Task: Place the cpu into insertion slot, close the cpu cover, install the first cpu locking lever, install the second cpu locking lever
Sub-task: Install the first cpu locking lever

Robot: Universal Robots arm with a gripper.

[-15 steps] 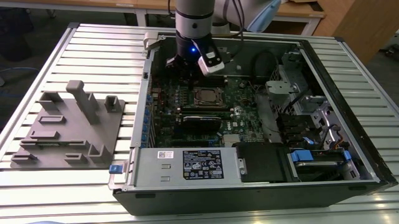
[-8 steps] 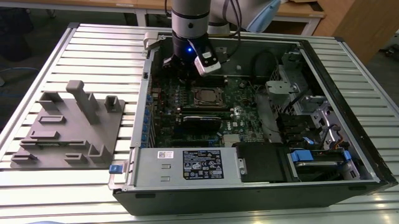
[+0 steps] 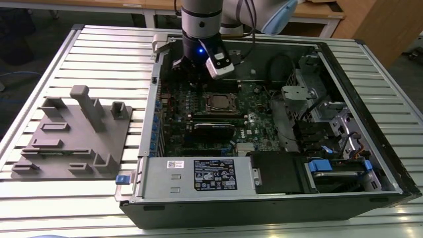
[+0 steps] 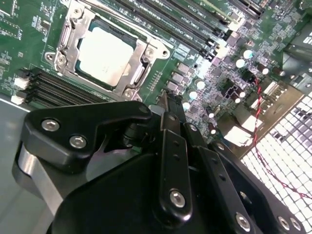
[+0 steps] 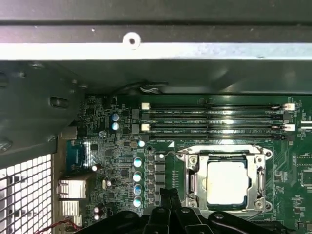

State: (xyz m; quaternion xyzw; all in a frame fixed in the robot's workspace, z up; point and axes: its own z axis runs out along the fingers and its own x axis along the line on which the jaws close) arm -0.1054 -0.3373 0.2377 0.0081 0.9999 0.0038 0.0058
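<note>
My pincer is clenched, its black fingers pressed together with nothing between them. It hangs over the green motherboard inside the open computer case, which lies on the slatted desk.

The cpu sits in the insertion slot, its plain silver top facing up. The cpu cover lies flat over it, its metal frame running around the chip's edges so that the top shows through the square cut-out. I cannot tell how the thin locking levers along the socket's sides stand.

In both wrist views my fingertips are near the socket but apart from it, touching neither the chip nor the frame. In the exterior view my pincer is beside the socket, toward the exterior view's left of it and farther from the camera.

Long black memory slots run beside the socket. A black expansion card lies on its nearer side in the exterior view. On the desk, at the exterior view's left of the case, rests a grey moulded tray.
</note>
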